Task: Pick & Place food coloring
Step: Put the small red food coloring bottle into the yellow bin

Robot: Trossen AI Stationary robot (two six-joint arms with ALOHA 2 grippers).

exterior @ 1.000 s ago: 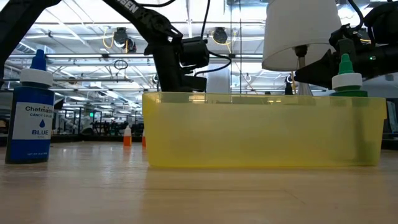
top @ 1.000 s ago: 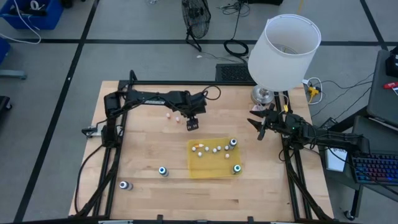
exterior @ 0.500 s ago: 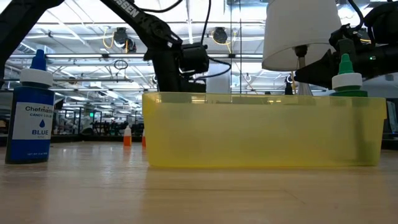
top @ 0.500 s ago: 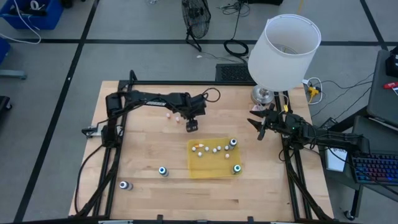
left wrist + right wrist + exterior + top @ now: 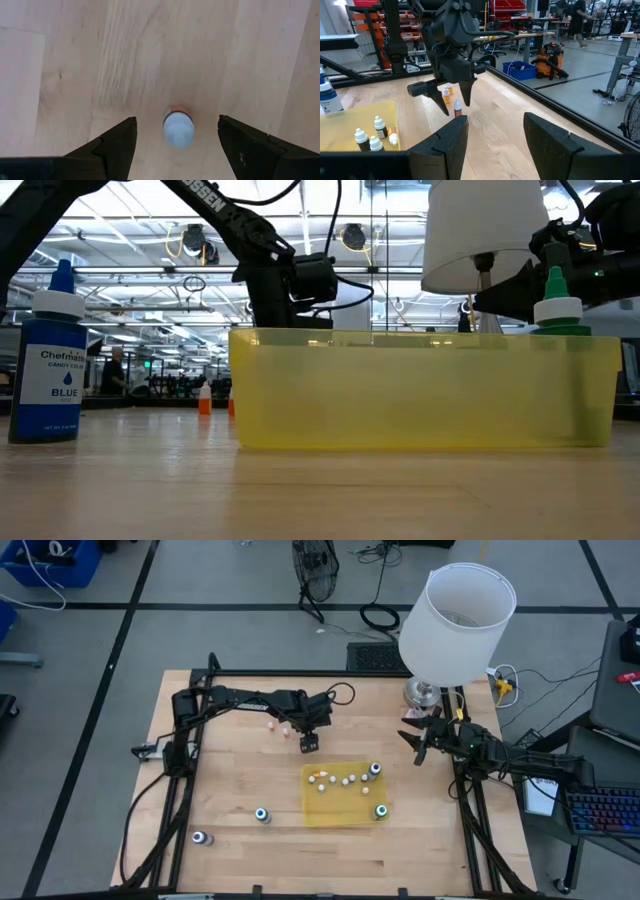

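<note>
Right now my left gripper (image 5: pixel 309 741) hangs over the wooden counter (image 5: pixel 230 780), just beyond the far-left corner of the yellow tray (image 5: pixel 345 812). Its fingers (image 5: pixel 117 145) are spread wide and hold nothing. Straight below them, in the gap between the two tips, stands one small orange bottle with a white dropper cap (image 5: pixel 178 129), upright on the wood and touching neither finger. In the right wrist view the same gripper (image 5: pixel 451 102) shows pointing down, its tips on either side of that bottle (image 5: pixel 457 107), with two more small orange bottles (image 5: pixel 447 91) just behind it.

My right gripper (image 5: pixel 418 745) waits near the right edge of the counter, beside the base of the white lamp (image 5: pixel 455 625). Its fingers (image 5: pixel 447 142) are open too, with nothing between them.

The rest of the food coloring is scattered. Several tiny whitish dropper bottles (image 5: pixel 342 780) sit inside the tray, along with two larger dark bottles with teal-white tops (image 5: pixel 380 810), one at the far-right corner and one at the near-right corner. Another teal-topped bottle (image 5: pixel 261 814) stands on the counter left of the tray, and one more bottle (image 5: pixel 199 838) stands further toward the near-left. In the low view a blue bottle (image 5: pixel 50 360) stands left of the tray.
</note>
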